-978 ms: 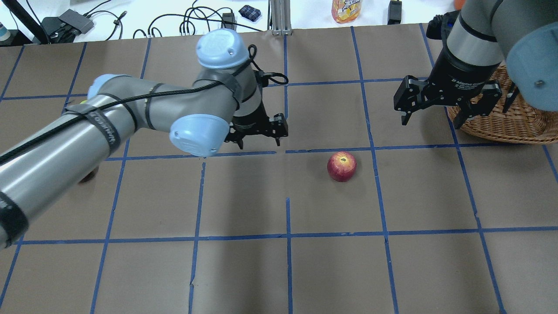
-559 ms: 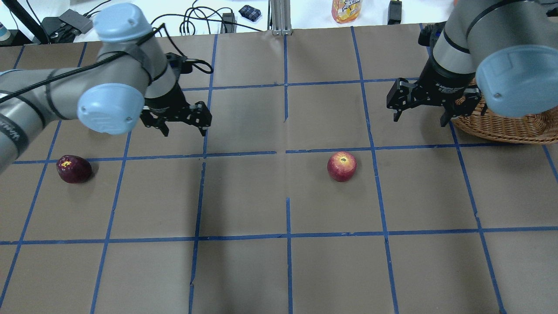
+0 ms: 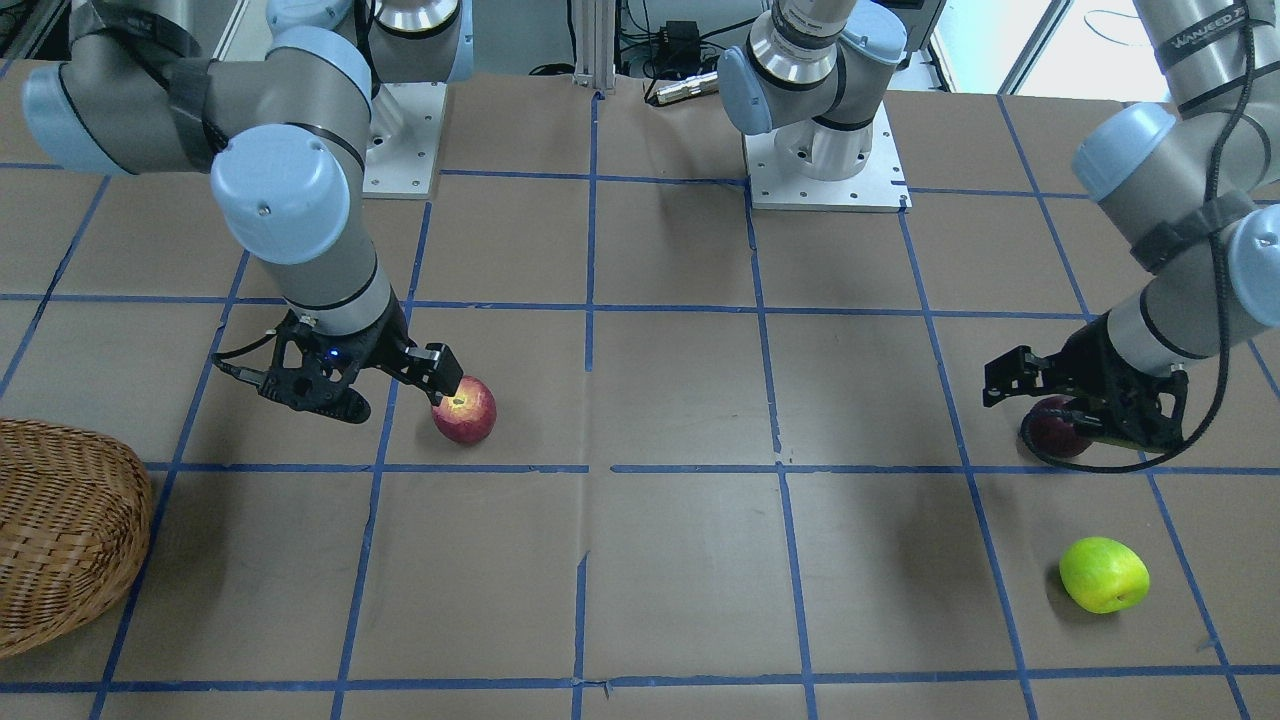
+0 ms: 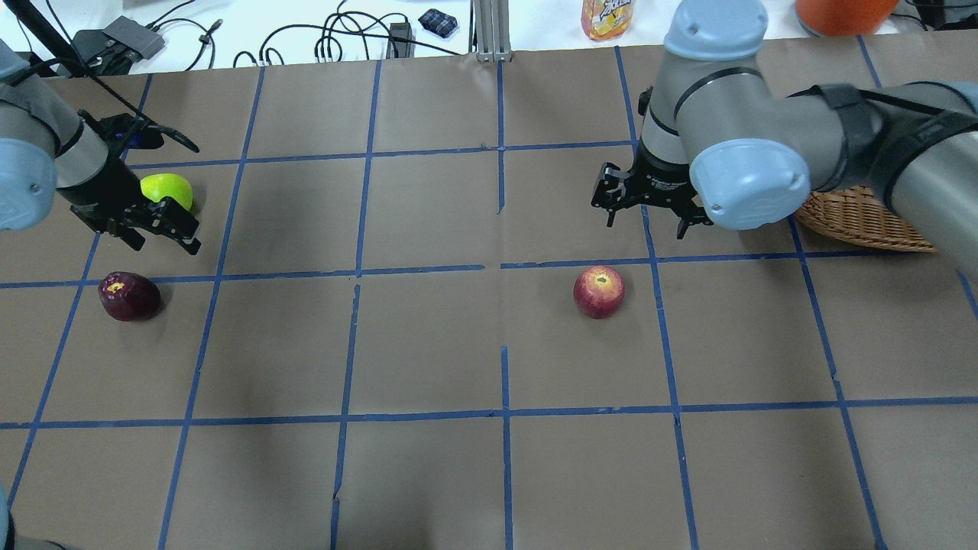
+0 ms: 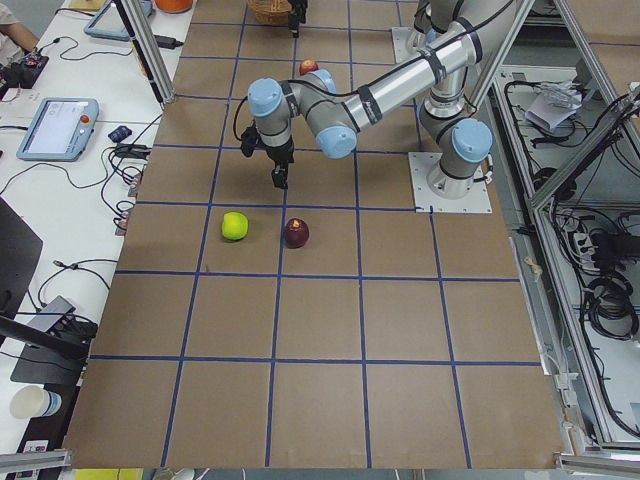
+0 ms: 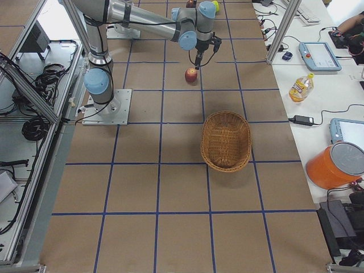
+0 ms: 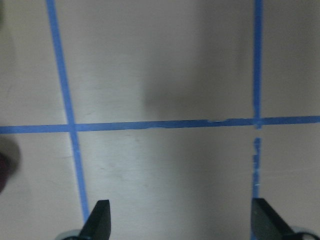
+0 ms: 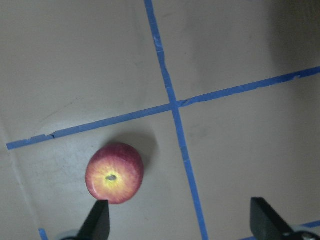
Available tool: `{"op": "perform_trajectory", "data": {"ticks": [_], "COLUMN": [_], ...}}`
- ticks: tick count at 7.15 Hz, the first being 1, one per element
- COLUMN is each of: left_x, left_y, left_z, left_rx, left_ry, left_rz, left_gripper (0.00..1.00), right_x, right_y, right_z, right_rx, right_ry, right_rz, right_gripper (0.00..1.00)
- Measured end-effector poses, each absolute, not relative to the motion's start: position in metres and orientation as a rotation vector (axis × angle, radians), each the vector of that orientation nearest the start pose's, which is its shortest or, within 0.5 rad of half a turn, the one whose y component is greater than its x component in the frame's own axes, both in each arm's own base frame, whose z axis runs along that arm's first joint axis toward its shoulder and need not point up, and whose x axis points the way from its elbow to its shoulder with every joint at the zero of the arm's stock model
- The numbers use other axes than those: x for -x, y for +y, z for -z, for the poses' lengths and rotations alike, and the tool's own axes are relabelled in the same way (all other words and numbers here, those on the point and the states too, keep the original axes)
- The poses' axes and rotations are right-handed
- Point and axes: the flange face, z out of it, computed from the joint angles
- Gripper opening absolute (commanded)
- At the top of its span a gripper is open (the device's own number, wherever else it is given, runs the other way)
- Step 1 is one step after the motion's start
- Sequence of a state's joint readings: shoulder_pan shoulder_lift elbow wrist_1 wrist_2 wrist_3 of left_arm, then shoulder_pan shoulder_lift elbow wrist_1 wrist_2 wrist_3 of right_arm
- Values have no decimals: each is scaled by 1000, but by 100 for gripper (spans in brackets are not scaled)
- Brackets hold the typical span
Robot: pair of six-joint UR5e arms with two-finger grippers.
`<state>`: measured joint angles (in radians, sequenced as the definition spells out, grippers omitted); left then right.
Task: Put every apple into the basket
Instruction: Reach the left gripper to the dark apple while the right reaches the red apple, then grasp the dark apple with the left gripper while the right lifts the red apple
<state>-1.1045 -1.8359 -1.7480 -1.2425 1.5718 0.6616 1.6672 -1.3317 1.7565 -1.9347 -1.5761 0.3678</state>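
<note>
Three round fruit: red apple [image 4: 599, 291], maroon apple [image 4: 129, 296], green apple [image 4: 170, 188] | wicker basket [image 4: 863, 221] | left gripper [image 4: 164, 243], right gripper [image 4: 644, 228] apart

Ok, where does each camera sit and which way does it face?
Front-facing: across the table, facing the robot; right claw view-left, left claw view-right.
Overhead: behind the robot, looking forward-down; both claws, basket.
Exterior left: table's left end; left claw by green apple, maroon apple.
Exterior right: opposite end; basket nearest, right claw beyond.
Left wrist: down onto the table; its fingertips.
Right wrist: down onto red apple; its fingertips.
Overhead and right wrist share the red apple.
</note>
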Motion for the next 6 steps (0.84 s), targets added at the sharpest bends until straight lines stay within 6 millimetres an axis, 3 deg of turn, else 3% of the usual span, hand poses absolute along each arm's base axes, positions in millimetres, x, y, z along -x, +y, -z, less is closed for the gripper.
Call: {"op": "perform_trajectory", "data": {"ticks": [2,3,6], "left_x": [-190,-210,-225], "left_y": [-552,-549,-548], "left_z": [-277,-265,-238], "left_rx": [-312,-311,-388], "left_ry": [3112,3085,3086], "left_rz": [-168,-190,-243], "left_gripper": [100,100,100], "right_x": [-195,-198,-202], "right_y": [-540,-541,-546], "right_z": [-273,-260,-233], "right_rx": [-431,-425,-405], "right_ry": [3122,3104,3077], "right_rz": [-181,-214,-256], "right_gripper": [100,100,100]}}
